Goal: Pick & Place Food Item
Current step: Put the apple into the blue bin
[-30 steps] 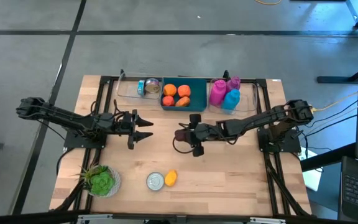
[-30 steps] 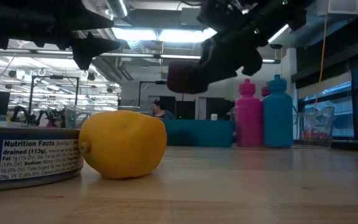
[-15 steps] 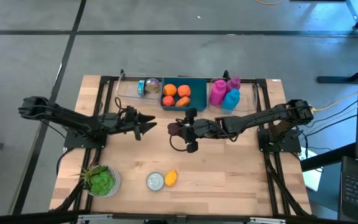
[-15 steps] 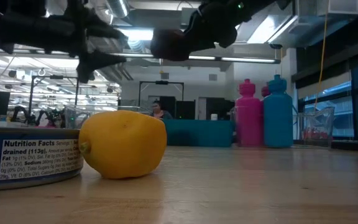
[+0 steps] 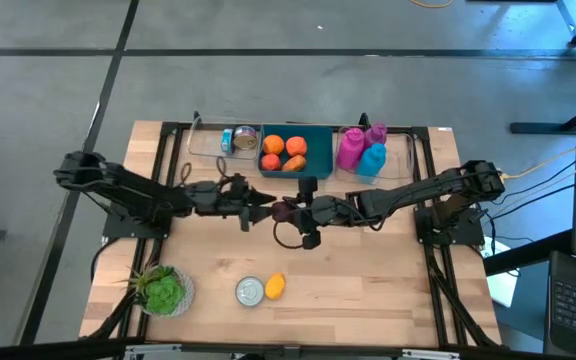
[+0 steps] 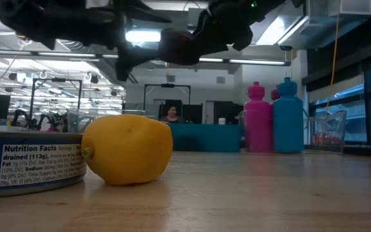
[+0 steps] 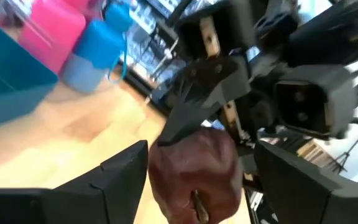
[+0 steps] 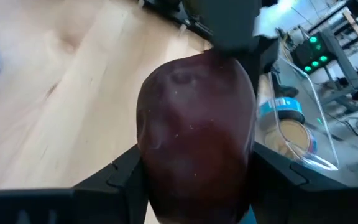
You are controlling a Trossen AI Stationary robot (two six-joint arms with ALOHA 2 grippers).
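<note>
Dark red apple (image 8: 194, 134) held in mid-air above the middle of the table (image 5: 368, 290), clear of the wood, just in front of the teal bin (image 5: 320, 150). It sits pinched between the fingers of the right gripper (image 5: 290, 211), one finger on each flank, stem end pointing away from that wrist and toward the other arm. Directly across the apple, the left gripper (image 5: 261, 207) points at it head-on; fingers spread, one to each side of the fruit, tips level with its near half, not visibly pressing it in the left wrist view. Apple roughly round, slightly taller along the stem line, and that line runs along the axis joining the two grippers. Both arms reach in low and nearly horizontal from opposite table edges, wrists meeting at centre. Reads as a handover: left fingers would need to come together across the apple's width before the right lets go. Lemon (image 5: 275, 286) and tin (image 5: 251, 291) lie side by side, nearer the front edge.
</note>
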